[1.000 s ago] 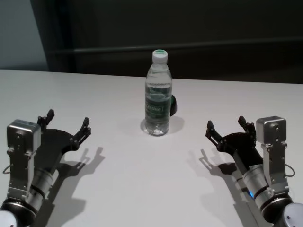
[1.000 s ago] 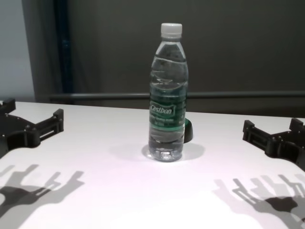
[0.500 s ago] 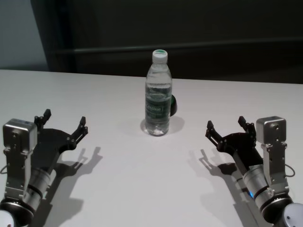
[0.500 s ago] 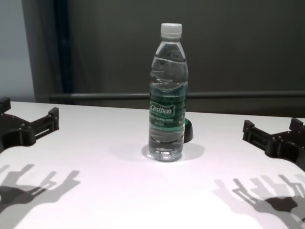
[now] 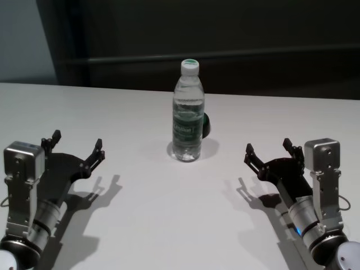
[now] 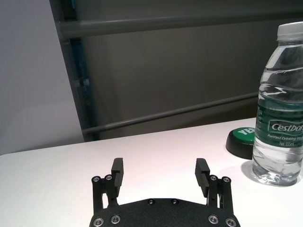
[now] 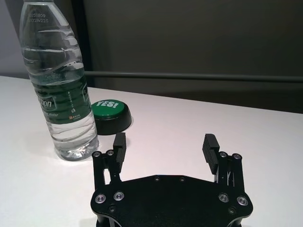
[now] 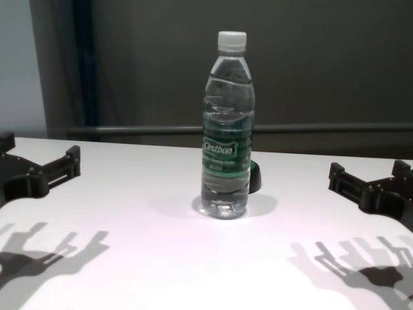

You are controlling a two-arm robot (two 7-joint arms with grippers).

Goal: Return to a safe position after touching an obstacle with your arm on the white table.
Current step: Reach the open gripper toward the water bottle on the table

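Note:
The obstacle, a tall clear water bottle (image 5: 187, 121) with a white cap and a dark green "Cestbon" label, stands upright in the middle of the white table (image 5: 169, 214). It also shows in the chest view (image 8: 226, 148), the left wrist view (image 6: 279, 118) and the right wrist view (image 7: 59, 94). My left gripper (image 5: 77, 140) is open and empty, low over the table at the near left, well apart from the bottle. My right gripper (image 5: 268, 147) is open and empty at the near right, also apart from the bottle.
A round green "YES!" button (image 7: 110, 111) on a black base sits on the table just behind the bottle. A dark wall with a horizontal rail (image 8: 322, 129) runs behind the table's far edge. Both grippers cast shadows on the tabletop.
My left gripper has drawn back toward me and to the left, away from the bottle, then come to rest. The bottle and the right arm have not moved.

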